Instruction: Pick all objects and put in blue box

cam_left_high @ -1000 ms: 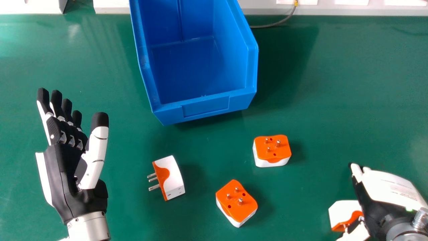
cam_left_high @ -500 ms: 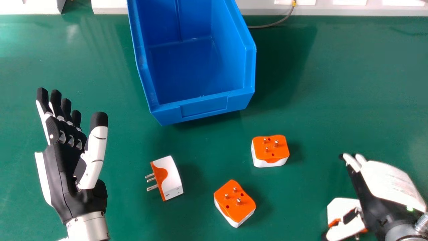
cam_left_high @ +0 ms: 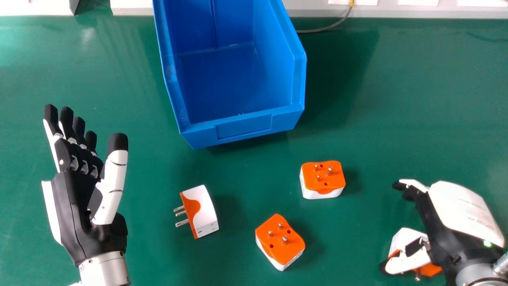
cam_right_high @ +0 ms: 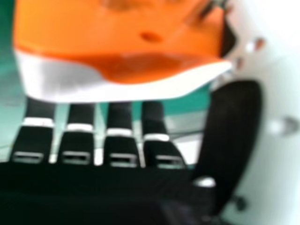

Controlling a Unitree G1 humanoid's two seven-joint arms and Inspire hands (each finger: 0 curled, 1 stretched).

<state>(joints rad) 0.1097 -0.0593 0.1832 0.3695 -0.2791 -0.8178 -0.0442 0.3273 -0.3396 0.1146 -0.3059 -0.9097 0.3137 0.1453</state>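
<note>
In the head view, my left hand stays over the table at the left, open and holding nothing. My right hand is low at the right with its fingers relaxed and spread from the thumb. A white and orange adapter sits between its thumb and palm, partly covered. In the right hand view, that adapter is close above my right hand. Three more adapters lie on the table: one on its side, two pins-up. The blue box stands farther back.
The green table spreads around the box. A grey cable lies behind it to the right, against a pale ledge along the back edge.
My right hand has shifted slightly left and forward, its fingers bending a little and its thumb coming across the adapter. That adapter has turned. My left hand has kept still.
</note>
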